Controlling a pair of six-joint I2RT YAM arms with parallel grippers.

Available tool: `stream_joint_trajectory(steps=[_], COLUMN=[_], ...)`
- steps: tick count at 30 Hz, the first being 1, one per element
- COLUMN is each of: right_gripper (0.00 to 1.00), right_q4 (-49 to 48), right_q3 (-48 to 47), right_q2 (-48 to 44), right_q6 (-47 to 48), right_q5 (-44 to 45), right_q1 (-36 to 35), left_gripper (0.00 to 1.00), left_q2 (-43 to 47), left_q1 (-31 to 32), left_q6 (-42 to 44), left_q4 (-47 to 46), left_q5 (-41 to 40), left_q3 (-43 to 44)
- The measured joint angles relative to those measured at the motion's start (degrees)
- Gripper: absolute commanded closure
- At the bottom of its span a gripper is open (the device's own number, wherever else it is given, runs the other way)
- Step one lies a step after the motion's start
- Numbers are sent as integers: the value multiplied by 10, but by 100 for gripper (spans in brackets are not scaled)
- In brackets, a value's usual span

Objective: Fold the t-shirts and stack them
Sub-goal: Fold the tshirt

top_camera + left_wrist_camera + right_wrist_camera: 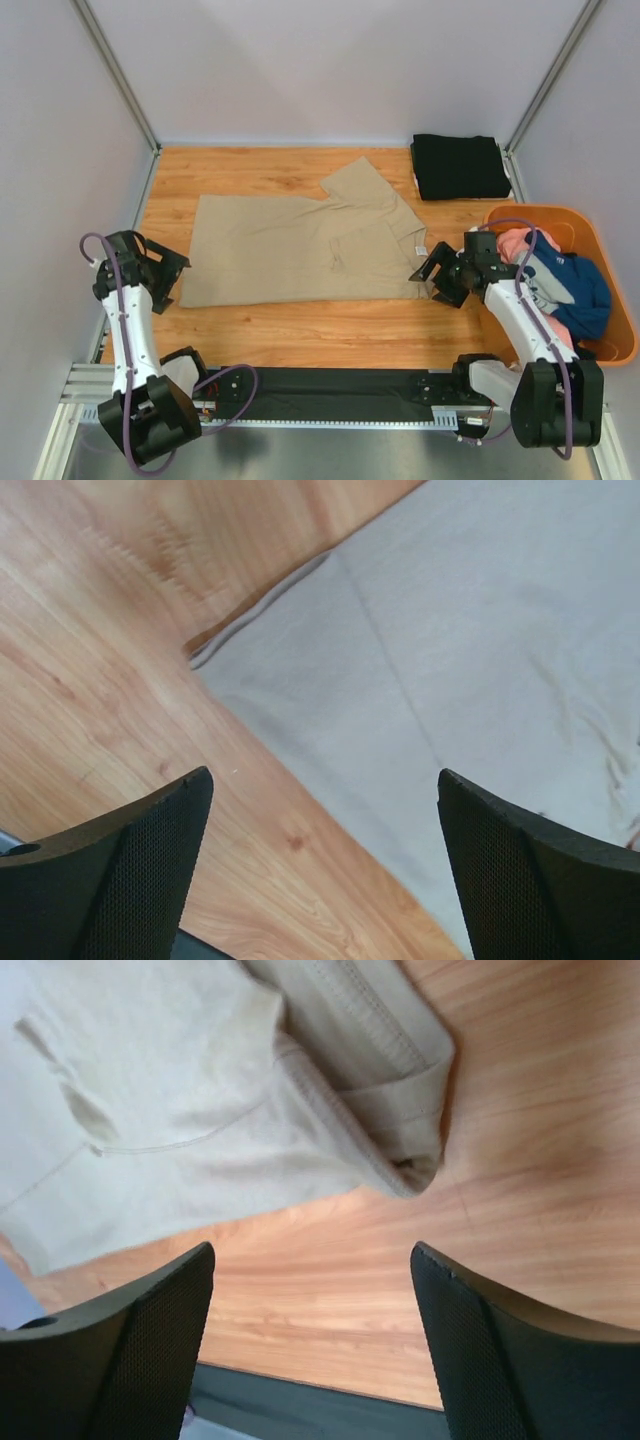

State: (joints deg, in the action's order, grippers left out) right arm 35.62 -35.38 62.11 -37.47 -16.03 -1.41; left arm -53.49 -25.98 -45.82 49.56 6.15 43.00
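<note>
A large tan t-shirt lies spread on the wooden table, one sleeve pointing to the back. A black t-shirt lies folded at the back right. A pink shirt and a blue shirt lie in the orange tub. My left gripper is open and empty at the tan shirt's left edge, which shows in the left wrist view. My right gripper is open and empty at the shirt's near right corner, which shows in the right wrist view.
Grey walls close in the table on the left, back and right. Metal posts stand at the back corners. A black mat runs along the near edge between the arm bases.
</note>
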Motion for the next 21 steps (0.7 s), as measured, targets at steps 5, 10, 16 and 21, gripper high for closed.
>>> stream_joint_trajectory(steps=[5, 10, 16, 21], right_gripper=[17, 16, 16, 16], right_q4=[39, 31, 18, 42], right_q3=[-83, -302, -586, -824], right_q2=[-19, 100, 364, 614], right_q6=[22, 65, 118, 144], right_q5=[20, 43, 48, 42], right_q1=[-15, -54, -80, -83], left_gripper=[7, 7, 12, 13], left_q2=[-5, -63, -143, -144], left_q1=[0, 13, 67, 134], left_q6=[65, 146, 185, 196], left_q4=[9, 7, 7, -19], left_q5=[33, 49, 43, 20], left_q3=[88, 156, 162, 118])
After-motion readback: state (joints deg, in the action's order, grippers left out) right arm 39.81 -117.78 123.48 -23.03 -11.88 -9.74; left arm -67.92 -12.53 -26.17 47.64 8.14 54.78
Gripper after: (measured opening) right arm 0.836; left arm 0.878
